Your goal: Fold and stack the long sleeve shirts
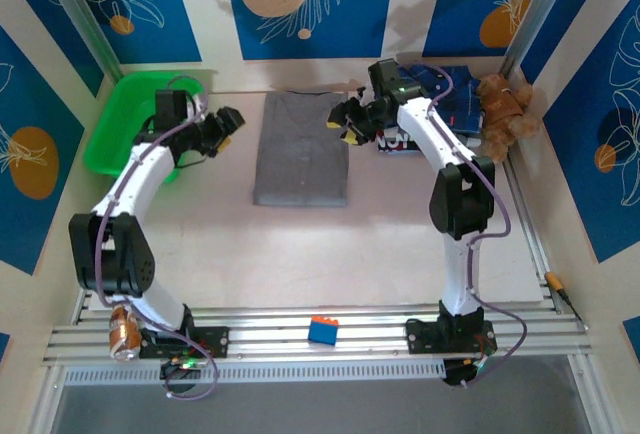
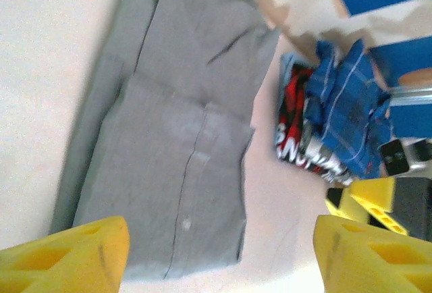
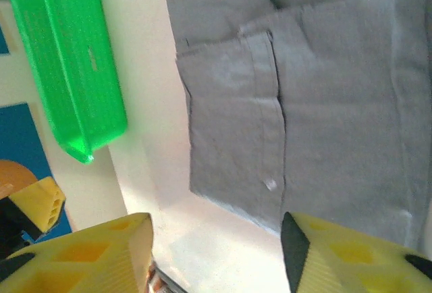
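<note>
Nearest the lens in the left wrist view, the yellow fingertips (image 2: 67, 256) of the left gripper (image 2: 216, 262) are seen set wide apart w/ nothing between them: jaws spread, empty. The same is seen for the right gripper (image 3: 216, 252) in its own wrist view, w/ pads well apart and nothing pinched. From the top view, the two grippers are held on either side of the grey shirt (image 1: 300, 149). The left one is off its left edge and the right one is by its far-right corner.

The grey shirt is laid flat on the table (image 1: 300, 264), mid-back, and is folded into a tidy rectangle. The button placket and a button are visible on top, and the edges are fairly square. That garment is judged done, or v. nearly; whether one more fold is wanted cannot be told.

The plaid shirt (image 1: 440, 84) is folded on a stack at the back-right, just beside the teddy bear (image 1: 505, 104). It is kept apart from the grey one by a strip of bare table. A red/white/black printed garment (image 1: 400, 141) is seen beneath it, showing on the near side. The plaid shirt is already folded and stacked.

Progress is est. at well past half — two shirts folded and stacked, the grey one nearly done. Left to do: grey shirt to be finished, then set on the stack with the plaid one. A green bin (image 1: 120, 119) sits back-left, not involved.
</note>
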`<state>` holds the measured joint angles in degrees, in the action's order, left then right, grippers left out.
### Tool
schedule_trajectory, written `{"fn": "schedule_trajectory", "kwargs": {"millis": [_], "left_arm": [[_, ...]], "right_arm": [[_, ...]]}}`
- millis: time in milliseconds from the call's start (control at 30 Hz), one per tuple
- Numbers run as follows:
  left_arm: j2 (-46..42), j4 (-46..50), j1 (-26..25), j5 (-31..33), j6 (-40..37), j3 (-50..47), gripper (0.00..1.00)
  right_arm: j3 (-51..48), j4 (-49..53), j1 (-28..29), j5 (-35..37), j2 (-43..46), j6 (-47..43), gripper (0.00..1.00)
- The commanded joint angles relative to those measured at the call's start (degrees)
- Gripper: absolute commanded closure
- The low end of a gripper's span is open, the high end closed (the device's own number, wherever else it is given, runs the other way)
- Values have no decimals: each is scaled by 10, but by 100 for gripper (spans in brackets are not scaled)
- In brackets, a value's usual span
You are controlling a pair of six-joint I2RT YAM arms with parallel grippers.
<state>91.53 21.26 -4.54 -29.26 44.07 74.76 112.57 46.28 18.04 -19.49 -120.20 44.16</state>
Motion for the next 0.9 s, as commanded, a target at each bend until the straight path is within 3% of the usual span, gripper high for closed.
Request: {"fn": "schedule_trajectory", "kwargs": {"millis": [0, 167, 333, 467, 867], "left_arm": [[-22, 6, -38, 25, 3, -69, 35], [0, -68, -107, 36, 55, -117, 54], [53, -97, -129, 80, 81, -125, 65], [97, -60, -126, 119, 57, -119, 71], [183, 11, -96, 200, -33, -88, 73]], "right_arm": [[-47, 18, 18, 16, -10, -20, 59], [-80, -2, 46, 17, -53, -23, 77], [-85, -17, 61, 24, -93, -17, 80], [-91, -18, 69, 42, -110, -9, 80], [-181, -48, 94, 56, -109, 56, 82]]}}
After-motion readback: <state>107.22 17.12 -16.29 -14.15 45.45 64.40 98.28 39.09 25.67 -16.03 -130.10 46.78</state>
